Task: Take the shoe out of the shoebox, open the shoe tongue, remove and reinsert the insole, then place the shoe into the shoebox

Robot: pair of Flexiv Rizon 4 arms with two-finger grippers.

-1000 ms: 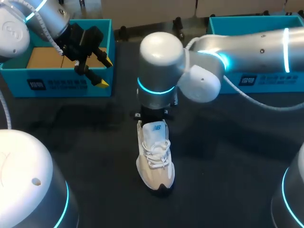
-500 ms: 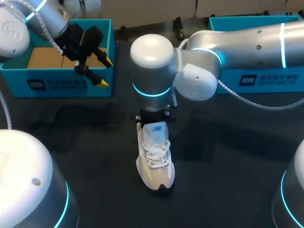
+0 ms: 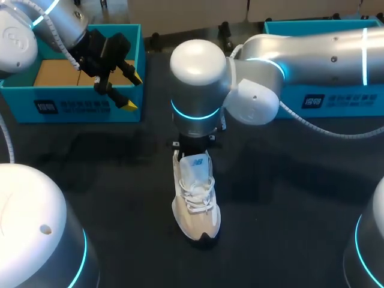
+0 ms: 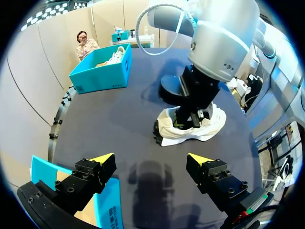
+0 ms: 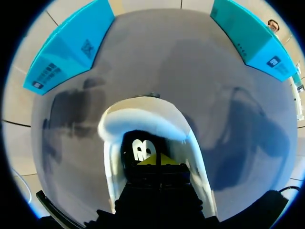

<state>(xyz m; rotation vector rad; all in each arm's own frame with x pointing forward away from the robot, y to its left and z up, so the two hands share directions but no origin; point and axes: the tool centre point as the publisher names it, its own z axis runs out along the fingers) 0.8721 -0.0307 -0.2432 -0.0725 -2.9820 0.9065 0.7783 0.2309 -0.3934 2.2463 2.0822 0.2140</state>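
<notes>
A white and beige shoe (image 3: pixel 195 198) stands upright mid-table, toe toward the near edge, laces tied and tongue up. My right arm hangs over its heel, hiding the gripper in the head view. In the right wrist view my right gripper (image 5: pixel 159 159) is shut, its tips down inside the shoe (image 5: pixel 114 143) opening, just over the dark insole (image 5: pixel 139 149). Whether it pinches anything cannot be seen. My left gripper (image 3: pixel 131 90) is open and holds nothing, above the front wall of the left teal shoebox (image 3: pixel 72 108). In the left wrist view the left gripper (image 4: pixel 151 160) faces the shoe (image 4: pixel 209 131), far from it.
A second teal box (image 3: pixel 336 99) stands at the back right, partly behind my right arm; in the left wrist view this box (image 4: pixel 102 71) holds something white. Dark table (image 3: pixel 108 174) lies bare around the shoe. My arm bases fill the near corners.
My right arm's elbow swung slightly left and then partway back over the shoe's heel. The shoe and the left arm have not moved.
</notes>
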